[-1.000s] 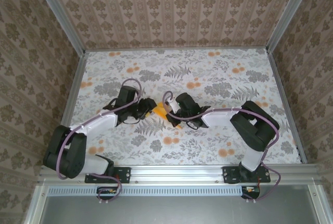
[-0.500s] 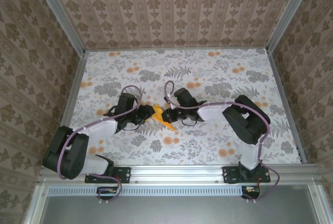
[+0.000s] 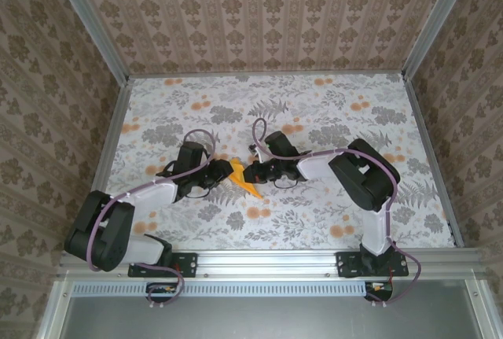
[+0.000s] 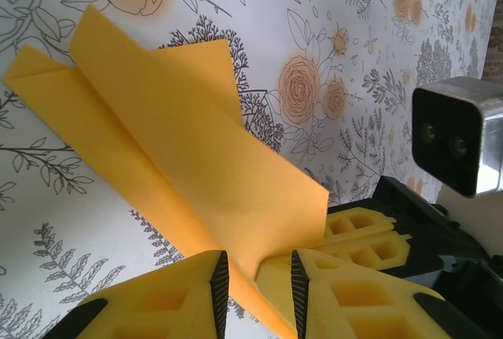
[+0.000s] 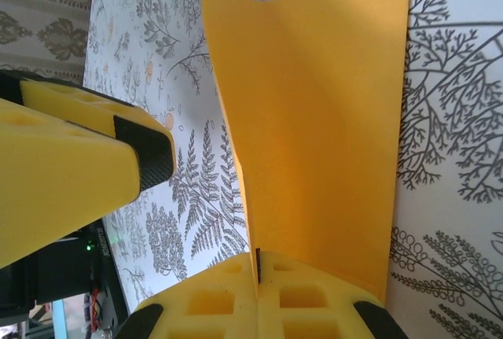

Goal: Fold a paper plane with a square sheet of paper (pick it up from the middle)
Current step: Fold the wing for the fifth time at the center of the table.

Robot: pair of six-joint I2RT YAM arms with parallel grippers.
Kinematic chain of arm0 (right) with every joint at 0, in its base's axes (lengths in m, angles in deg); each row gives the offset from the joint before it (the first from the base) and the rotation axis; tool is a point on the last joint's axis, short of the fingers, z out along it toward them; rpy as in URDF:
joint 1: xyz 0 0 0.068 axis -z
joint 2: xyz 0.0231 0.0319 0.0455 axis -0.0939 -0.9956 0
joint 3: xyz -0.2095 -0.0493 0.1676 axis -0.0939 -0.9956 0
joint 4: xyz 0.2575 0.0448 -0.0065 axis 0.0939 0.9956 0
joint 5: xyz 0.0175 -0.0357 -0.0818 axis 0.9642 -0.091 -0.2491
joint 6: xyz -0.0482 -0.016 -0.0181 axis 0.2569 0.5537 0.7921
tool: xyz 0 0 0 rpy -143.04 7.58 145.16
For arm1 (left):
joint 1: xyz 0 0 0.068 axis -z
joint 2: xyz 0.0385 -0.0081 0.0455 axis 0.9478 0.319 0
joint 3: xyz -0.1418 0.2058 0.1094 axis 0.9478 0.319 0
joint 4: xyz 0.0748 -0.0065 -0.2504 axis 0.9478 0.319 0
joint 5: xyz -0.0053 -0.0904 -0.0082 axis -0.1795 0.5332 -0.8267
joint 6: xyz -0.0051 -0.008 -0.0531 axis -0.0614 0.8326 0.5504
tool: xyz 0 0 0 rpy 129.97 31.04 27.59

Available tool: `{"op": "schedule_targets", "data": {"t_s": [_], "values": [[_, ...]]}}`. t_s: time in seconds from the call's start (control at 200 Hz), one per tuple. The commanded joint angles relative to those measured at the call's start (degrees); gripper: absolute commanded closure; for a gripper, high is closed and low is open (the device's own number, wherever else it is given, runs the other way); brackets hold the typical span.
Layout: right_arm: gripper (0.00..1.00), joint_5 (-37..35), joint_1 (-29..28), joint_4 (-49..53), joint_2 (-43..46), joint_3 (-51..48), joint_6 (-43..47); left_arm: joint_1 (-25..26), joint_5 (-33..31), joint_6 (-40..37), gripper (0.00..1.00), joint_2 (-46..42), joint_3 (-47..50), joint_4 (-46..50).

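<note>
Floral worktop [image 3: 338, 119] beneath, the right tool [image 5: 257, 259] is clamped on the folded sheet of paper [image 4: 196, 158] while the left tool [image 4: 258, 264] straddles its edge, jaws slightly apart

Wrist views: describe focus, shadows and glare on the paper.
Right wrist: paper sharp, darker along its left fold, brighter toward the middle. Left wrist: paper and the table print crisp, evenly lit, no glare.
</note>
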Motion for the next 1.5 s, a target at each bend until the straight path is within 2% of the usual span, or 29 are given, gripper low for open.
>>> {"op": "schedule_targets", "data": {"t_s": [0.0,0.605,1.115,1.495], "values": [[1.0,3.4,0.1,-0.76,-1.37,1.69,-0.12,-0.22,-0.96,-2.06,0.71,0.7,1.12,-1.15],[0.95,2.59,-0.16,8.58,-4.65,5.01,6.34,-0.12,2.09,-1.13,0.73,4.72,1.09,-6.86],[0.87,2.91,-0.25,10.06,-2.3,5.17,6.39,-0.12,1.46,-1.09,0.79,9.52,-0.57,-7.09],[0.72,1.37,-0.19,13.54,1.28,4.33,10.7,-0.11,0.53,-2.02,0.82,11.76,-2.94,-3.48]]}}
